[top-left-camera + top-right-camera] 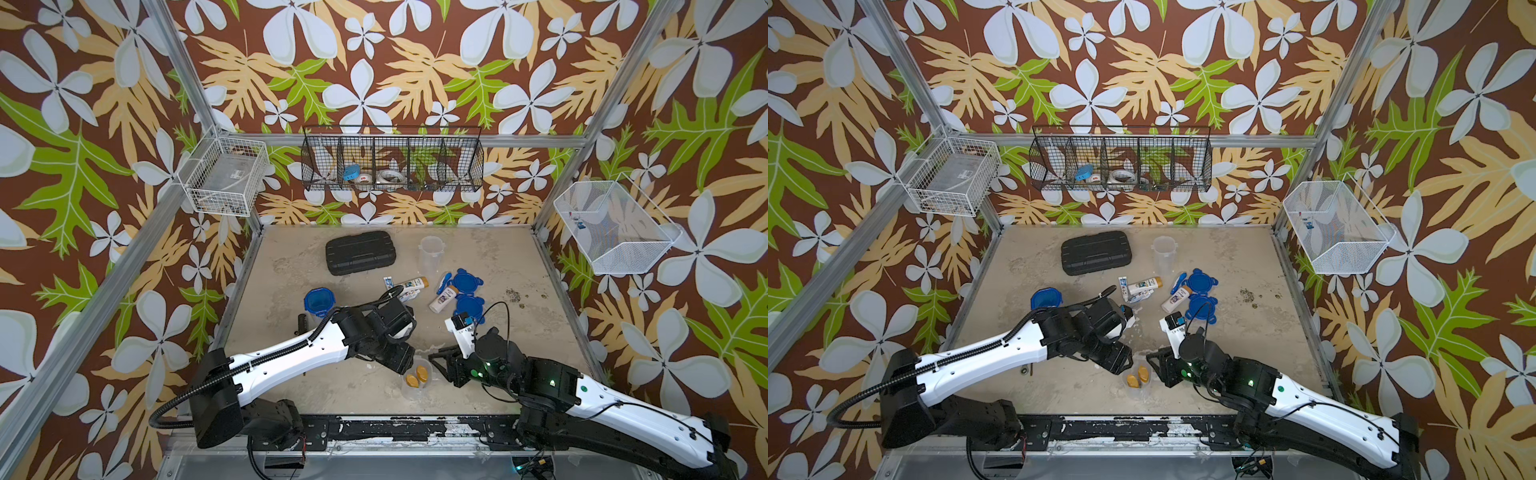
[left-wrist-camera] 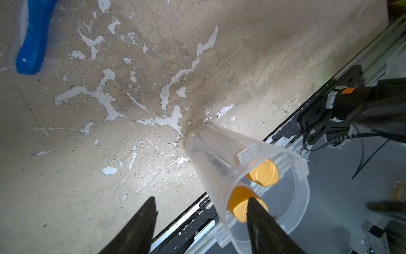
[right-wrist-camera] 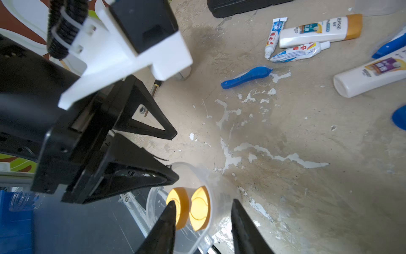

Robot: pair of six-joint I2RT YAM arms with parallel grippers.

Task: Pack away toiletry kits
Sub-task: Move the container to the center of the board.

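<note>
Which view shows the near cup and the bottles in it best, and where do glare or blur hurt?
In both top views the clear cup fades into the pale table; only orange caps stand out. Left wrist view is best: cup and caps sharp, margins smeared. Right wrist view: a bright patch washes the cup's rim, and the left gripper looms, bent by the wide lens.

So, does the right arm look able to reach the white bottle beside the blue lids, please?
Probably yes: the bottle lies flat on open table just beyond the right gripper, with nothing on it, and the left arm sits off to the other side.
</note>
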